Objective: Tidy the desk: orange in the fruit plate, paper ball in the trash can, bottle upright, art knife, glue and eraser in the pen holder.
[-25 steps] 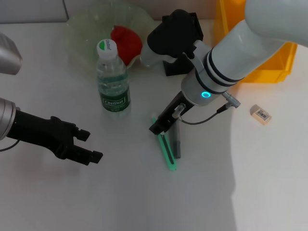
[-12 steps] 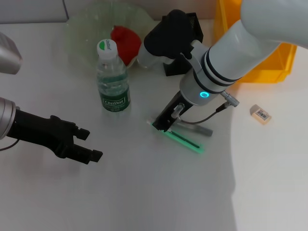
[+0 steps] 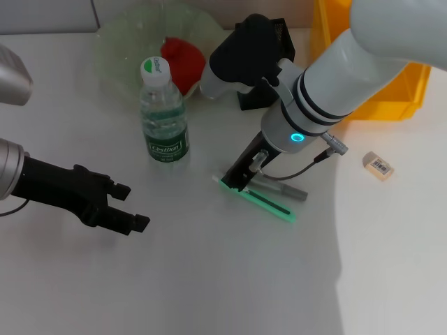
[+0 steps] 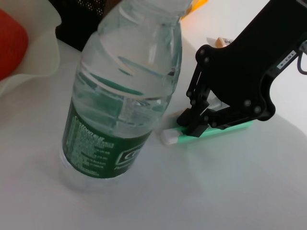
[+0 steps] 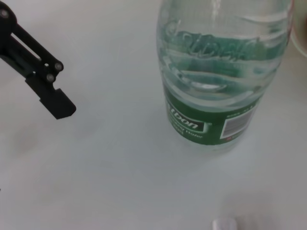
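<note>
My right gripper (image 3: 237, 180) is down at the table, shut on the far end of the green art knife (image 3: 260, 199), which lies flat; the left wrist view shows its fingers (image 4: 196, 120) clamped on the knife (image 4: 225, 128). A grey stick-shaped item (image 3: 285, 188) lies right beside the knife. The water bottle (image 3: 164, 115) stands upright left of it. A red-orange fruit (image 3: 183, 63) lies in the translucent green fruit plate (image 3: 126, 42). The black mesh pen holder (image 3: 269, 49) is partly hidden behind my right arm. The eraser (image 3: 378, 166) lies at the right. My left gripper (image 3: 129, 207) is open and empty at the front left.
A yellow bin (image 3: 380, 98) stands at the back right. The bottle fills the right wrist view (image 5: 216, 81), with my left gripper's finger (image 5: 43, 86) to the left of it. No paper ball is in view.
The knife has swung from pointing toward the front to pointing right, its end still at my right gripper. The left gripper has barely shifted.
</note>
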{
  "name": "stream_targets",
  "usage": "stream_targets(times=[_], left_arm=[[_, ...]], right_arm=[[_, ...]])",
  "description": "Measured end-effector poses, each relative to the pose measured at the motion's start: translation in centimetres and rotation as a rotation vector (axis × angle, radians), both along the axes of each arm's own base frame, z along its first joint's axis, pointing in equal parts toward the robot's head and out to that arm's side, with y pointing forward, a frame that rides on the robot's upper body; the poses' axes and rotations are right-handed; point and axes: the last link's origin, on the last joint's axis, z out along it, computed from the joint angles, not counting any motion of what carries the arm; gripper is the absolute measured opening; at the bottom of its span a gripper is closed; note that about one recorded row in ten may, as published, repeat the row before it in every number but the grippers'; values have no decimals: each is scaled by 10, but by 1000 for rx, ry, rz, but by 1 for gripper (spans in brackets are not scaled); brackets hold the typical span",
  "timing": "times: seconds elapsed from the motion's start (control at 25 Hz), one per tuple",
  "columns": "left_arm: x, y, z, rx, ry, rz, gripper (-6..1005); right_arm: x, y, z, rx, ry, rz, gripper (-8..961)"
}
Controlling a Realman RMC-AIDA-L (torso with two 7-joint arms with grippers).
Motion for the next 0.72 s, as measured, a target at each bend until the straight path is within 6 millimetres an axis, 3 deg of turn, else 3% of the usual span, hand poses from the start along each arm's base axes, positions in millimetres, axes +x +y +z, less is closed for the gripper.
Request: stream_targets(times=[0.52, 0.72], left_arm=[[1, -1, -1, -10, -4, 4, 840], [2, -1, 0, -11, -4, 2, 840]], right_arm=[[-7, -10, 8, -20, 42, 21, 74], [-8, -11, 24, 13, 71, 23, 72]])
